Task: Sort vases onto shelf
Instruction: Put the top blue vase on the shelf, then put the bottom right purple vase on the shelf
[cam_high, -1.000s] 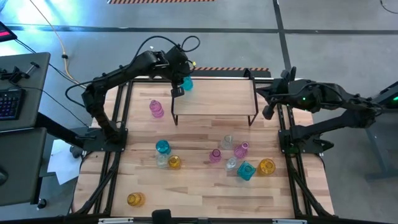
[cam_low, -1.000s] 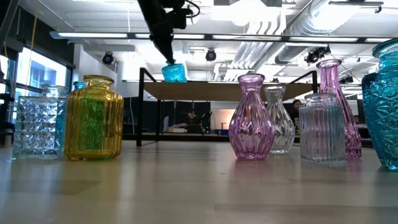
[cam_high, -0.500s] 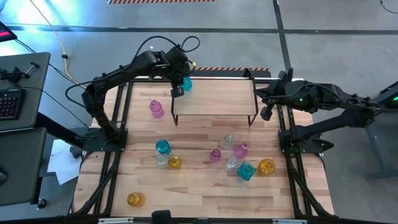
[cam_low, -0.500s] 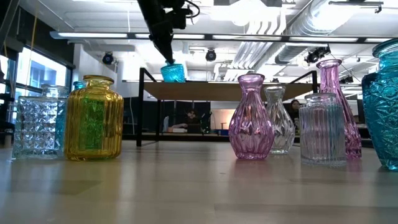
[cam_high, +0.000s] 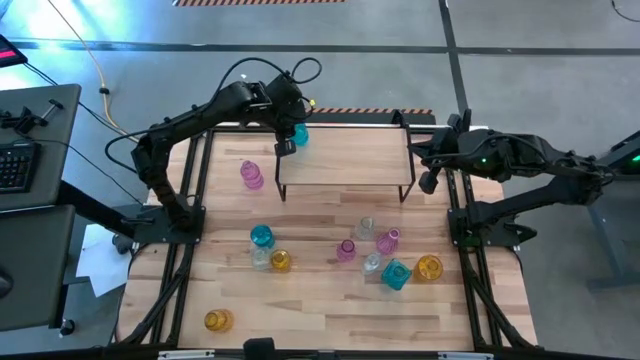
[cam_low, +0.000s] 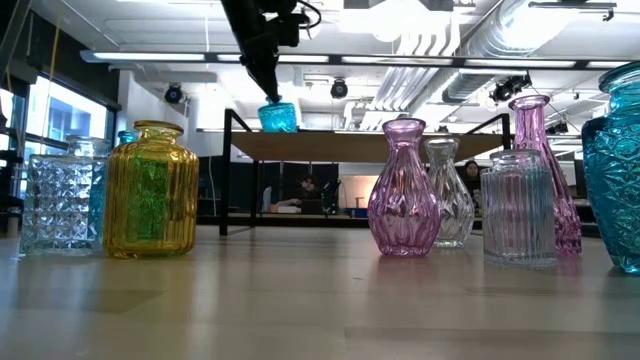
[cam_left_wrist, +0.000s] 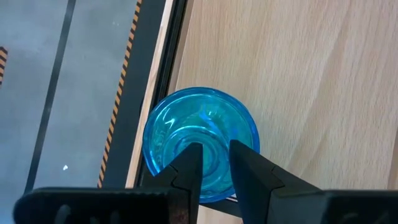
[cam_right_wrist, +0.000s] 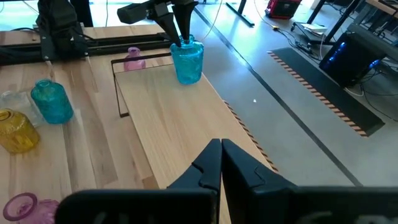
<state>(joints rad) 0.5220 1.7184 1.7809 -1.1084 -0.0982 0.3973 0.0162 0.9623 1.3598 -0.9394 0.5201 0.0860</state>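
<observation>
A teal-blue vase (cam_high: 300, 134) stands upright at the far left corner of the shelf (cam_high: 350, 165); it also shows in the low view (cam_low: 279, 117) and the right wrist view (cam_right_wrist: 188, 62). My left gripper (cam_left_wrist: 214, 163) is right above it, part open at its mouth. My right gripper (cam_right_wrist: 221, 155) is shut and empty, and hangs off the shelf's right end (cam_high: 430, 180). A pink vase (cam_high: 251, 174) stands on the table left of the shelf. Several more vases stand on the near half of the table. My left gripper has one side of the teal-blue vase's rim (cam_left_wrist: 211, 134) between its two fingers. The fingers (cam_right_wrist: 184, 28) come from above and point down. The vase is upright, and its bottom (cam_low: 279, 129) is at the shelf board; whether it rests there I cannot tell.
Teal (cam_high: 262, 237), clear (cam_high: 261, 258) and amber (cam_high: 281, 261) vases stand near the middle. Pink (cam_high: 346, 250), pink (cam_high: 388, 241), clear (cam_high: 366, 228), teal (cam_high: 396, 274) and amber (cam_high: 428, 267) ones stand to the right. One amber vase (cam_high: 218, 320) stands at the near left.
My right arm has not moved, its gripper still shut. My left gripper and the teal-blue vase have stayed at the shelf's far left corner.
</observation>
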